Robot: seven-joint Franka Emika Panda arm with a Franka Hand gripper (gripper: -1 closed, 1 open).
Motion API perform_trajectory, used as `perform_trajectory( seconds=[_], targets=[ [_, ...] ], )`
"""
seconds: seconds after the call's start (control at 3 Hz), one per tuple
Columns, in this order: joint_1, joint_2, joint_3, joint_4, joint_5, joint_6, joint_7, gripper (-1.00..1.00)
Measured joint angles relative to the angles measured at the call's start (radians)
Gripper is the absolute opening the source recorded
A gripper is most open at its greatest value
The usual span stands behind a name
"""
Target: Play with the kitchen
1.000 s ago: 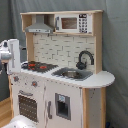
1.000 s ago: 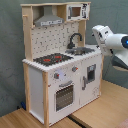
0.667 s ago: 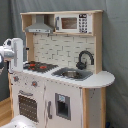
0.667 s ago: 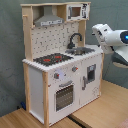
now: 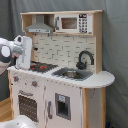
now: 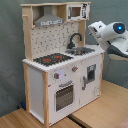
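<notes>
Arm poised beside the toy kitchen [image 5: 60, 75], touching nothing.
The kitchen stands upright on a wooden surface [image 6: 100, 107]; the claw [image 5: 23, 56] hangs at its stovetop [image 5: 44, 66] side, its state impossible to tell.

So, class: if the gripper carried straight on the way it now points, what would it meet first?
The gripper points mostly level towards the kitchen's tiled back wall, so it would probably meet that wall first, though depth is uncertain.
</notes>
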Motion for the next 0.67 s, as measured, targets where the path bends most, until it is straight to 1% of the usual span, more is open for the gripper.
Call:
perform_trajectory(
  seconds=[0.67],
  targets=[
    [-0.056, 0.148, -0.004, 0.073, 0.000, -0.062, -0.095, 1.00]
  ],
)
